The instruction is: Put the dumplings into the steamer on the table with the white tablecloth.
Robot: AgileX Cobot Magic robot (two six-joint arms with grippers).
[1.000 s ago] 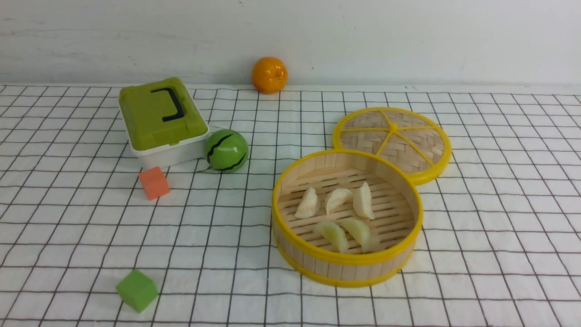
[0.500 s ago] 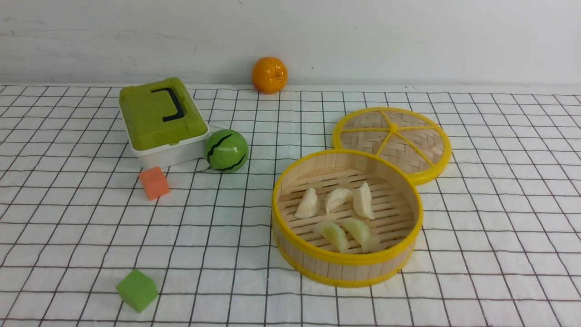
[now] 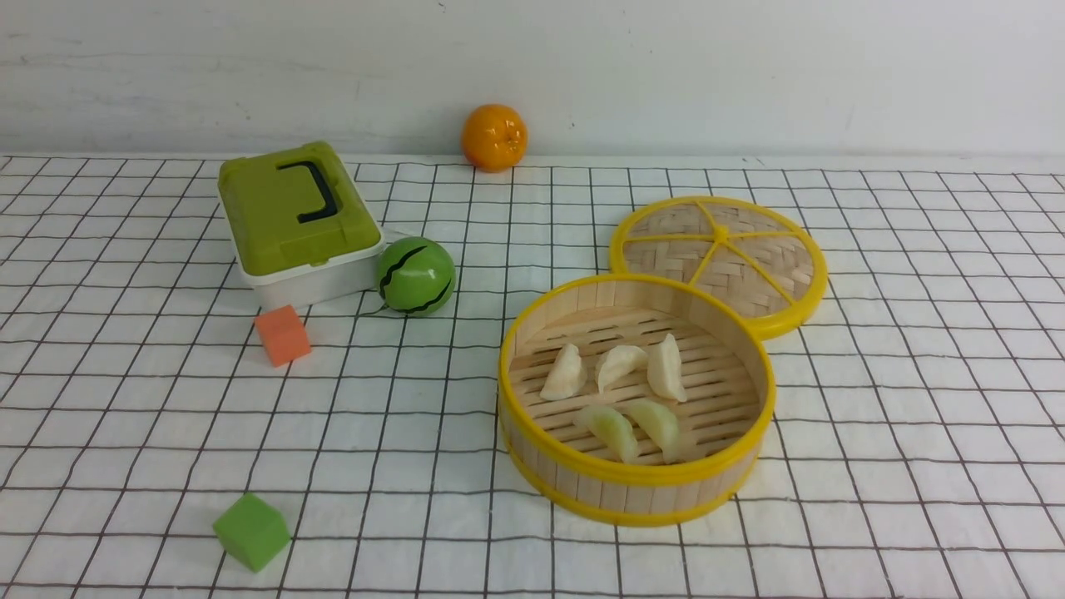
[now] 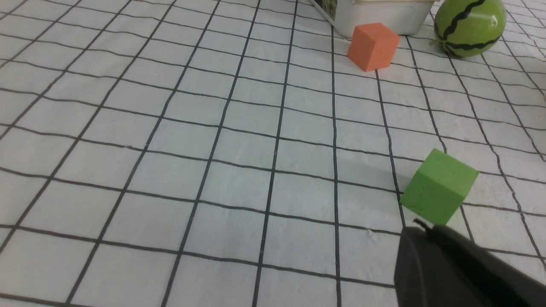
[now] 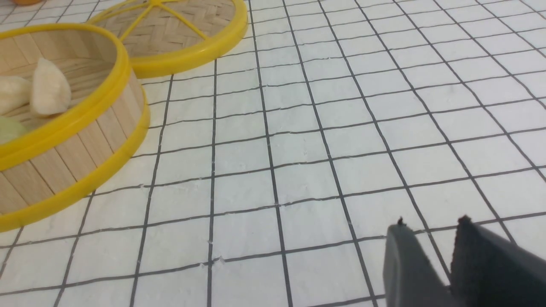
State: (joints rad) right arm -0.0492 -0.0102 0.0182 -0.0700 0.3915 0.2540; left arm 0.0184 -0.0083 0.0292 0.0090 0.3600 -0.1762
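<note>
The steamer (image 3: 636,478), a round bamboo basket with yellow rims, stands right of centre on the table's white tablecloth (image 3: 915,399). Inside it lie the dumplings: three cream-white ones (image 3: 620,364) in a row and two pale green ones (image 3: 614,431) nearer me. Neither arm shows in the front view. In the left wrist view my left gripper (image 4: 422,228) is shut and empty, just short of a green cube (image 4: 439,185). My right gripper (image 5: 431,226) is open with only cloth between its fingers, well apart from the steamer (image 5: 91,140), where a cream dumpling (image 5: 50,89) shows.
The woven steamer lid (image 3: 720,258) lies flat behind the steamer, touching it. At the left stand a green-lidded box (image 3: 291,216), a watermelon ball (image 3: 415,275), an orange cube (image 3: 282,334) and a green cube (image 3: 251,531). An orange (image 3: 494,136) sits by the back wall.
</note>
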